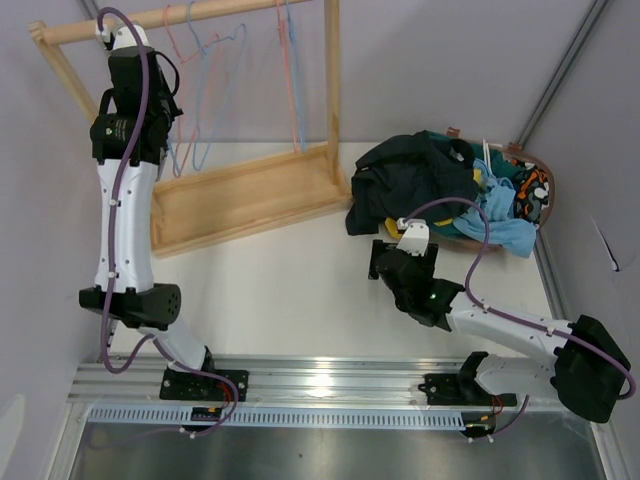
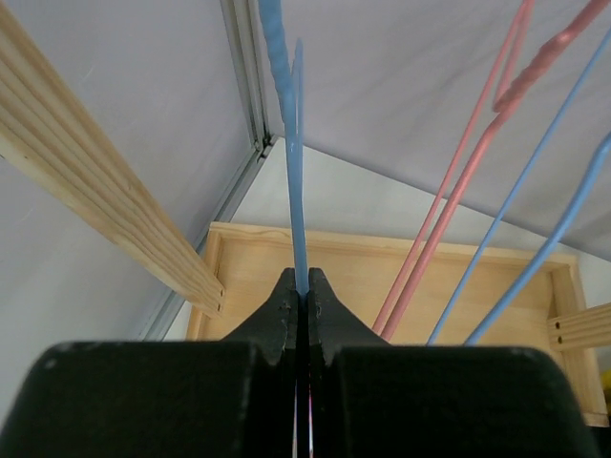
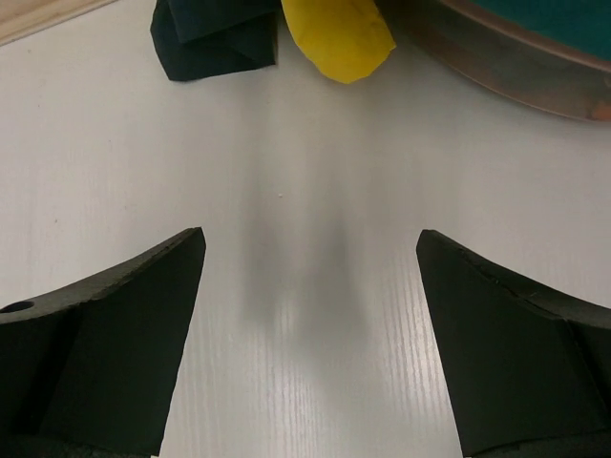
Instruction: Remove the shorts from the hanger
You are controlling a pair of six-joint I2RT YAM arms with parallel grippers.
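Note:
The shorts (image 1: pixel 415 180) lie in a heap in and over a brown basket (image 1: pixel 545 180) at the right: black on top, teal, light blue, yellow and orange-black-white patterned ones. Bare wire hangers (image 1: pixel 205 100), blue and pink, hang from the wooden rack's rail (image 1: pixel 200 14). My left gripper (image 2: pixel 304 283) (image 1: pixel 140 140) is up at the rack, shut on a blue hanger (image 2: pixel 291 153). My right gripper (image 3: pixel 310 258) is open and empty just above the table, in front of the heap (image 1: pixel 390 262). A black corner (image 3: pixel 215 38) and a yellow corner (image 3: pixel 339 33) of shorts lie just ahead of it.
The wooden rack has a tray-like base (image 1: pixel 250 195) and an upright post (image 1: pixel 331 90) at each end. Two pink hangers (image 2: pixel 458 181) and other blue ones (image 2: pixel 544 210) hang right of the held one. The basket rim (image 3: pixel 506 57) is near the right gripper.

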